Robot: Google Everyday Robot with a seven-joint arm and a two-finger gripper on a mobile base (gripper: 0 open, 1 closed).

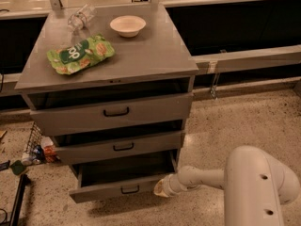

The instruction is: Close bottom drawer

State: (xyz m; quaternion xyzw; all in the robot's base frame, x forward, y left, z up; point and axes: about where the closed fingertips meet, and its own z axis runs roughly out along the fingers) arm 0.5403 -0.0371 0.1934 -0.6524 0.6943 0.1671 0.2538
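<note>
The bottom drawer is the lowest of three grey cabinet drawers. It stands pulled out, with a small black bar handle at the centre of its slim front panel. Its dark inside shows above the panel. My gripper sits low at the right end of that front panel, right against it, on a white arm reaching in from the lower right. The middle drawer and the top drawer sit above, each out a little.
A green snack bag, a white bowl and a clear plastic bottle lie on the cabinet top. Small items and a wire rack sit on the floor at the left. Speckled floor spreads to the right.
</note>
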